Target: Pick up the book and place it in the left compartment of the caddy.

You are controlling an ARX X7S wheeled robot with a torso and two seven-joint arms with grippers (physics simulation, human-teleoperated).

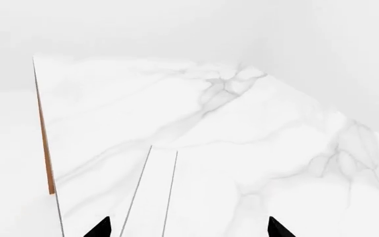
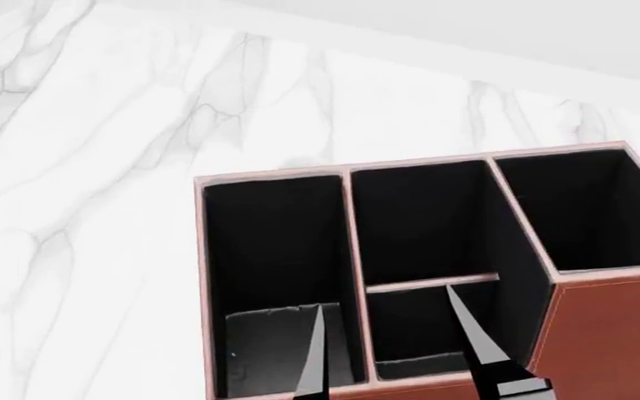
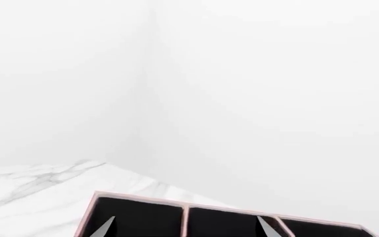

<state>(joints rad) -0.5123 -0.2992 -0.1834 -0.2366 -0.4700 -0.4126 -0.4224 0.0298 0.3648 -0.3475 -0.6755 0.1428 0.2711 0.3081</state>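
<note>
The reddish-brown caddy [image 2: 598, 333] fills the lower half of the head view, its black interior in three columns. The left compartment [image 2: 276, 242] is empty down to its dark grey floor. My right gripper [image 2: 392, 354] hangs open above the caddy's near side, one finger over the left compartment and the other over the split middle column. Nothing is between them. The right wrist view shows the caddy's rim [image 3: 136, 198] below that gripper [image 3: 186, 226]. My left gripper [image 1: 189, 228] is open and empty over the slim white book on the marble.
The caddy stands on a white marble table [image 2: 97, 167] with grey veins. In the left wrist view a thin brown strip [image 1: 45, 148] runs along the table's edge. Plain white walls [image 3: 242, 98] rise behind the table.
</note>
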